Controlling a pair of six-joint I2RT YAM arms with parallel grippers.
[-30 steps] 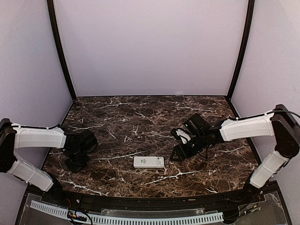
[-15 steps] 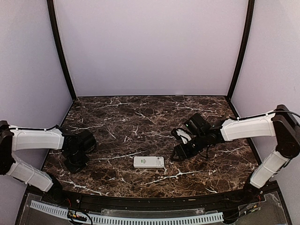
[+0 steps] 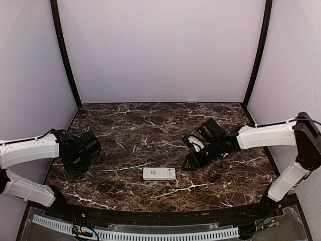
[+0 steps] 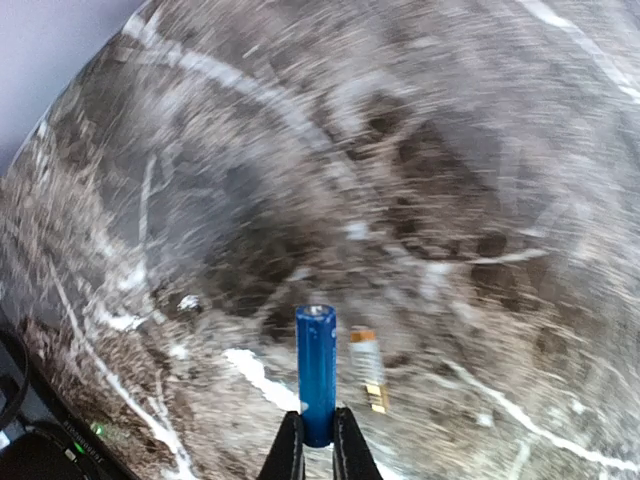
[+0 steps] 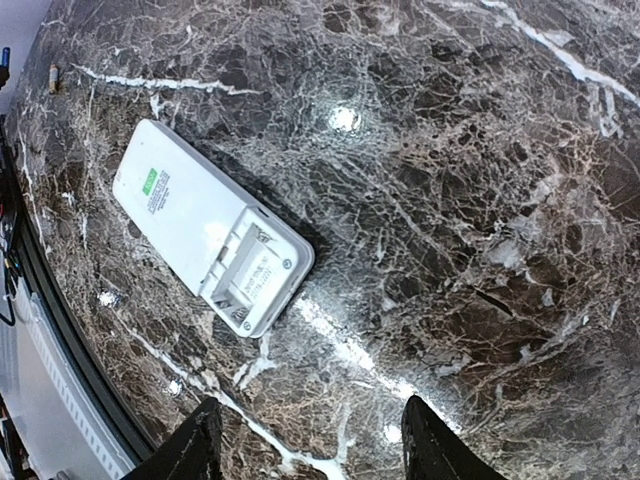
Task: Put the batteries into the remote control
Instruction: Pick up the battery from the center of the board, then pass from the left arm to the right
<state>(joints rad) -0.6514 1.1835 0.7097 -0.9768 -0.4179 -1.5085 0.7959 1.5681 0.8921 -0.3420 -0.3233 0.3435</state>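
Observation:
The white remote control [image 3: 159,173] lies back up near the table's front middle. In the right wrist view the remote [image 5: 185,215] shows a small green mark and an open, empty battery compartment [image 5: 248,280]. My left gripper [image 4: 318,428] is shut on the lower end of a blue battery [image 4: 316,365], held upright above the marble; in the top view this gripper [image 3: 75,161] is at the far left. A second pale cell with an orange end [image 4: 367,368] lies on the table beside it. My right gripper [image 5: 310,425] is open and empty, just right of the remote [image 3: 193,159].
The dark marble table [image 3: 150,125] is bounded by purple walls and two black corner posts. A black rim and a perforated white strip [image 3: 135,233] run along the near edge.
My left arm has pulled back to the left and lifted, with the blue battery in its jaws. The right arm and the remote have barely moved.

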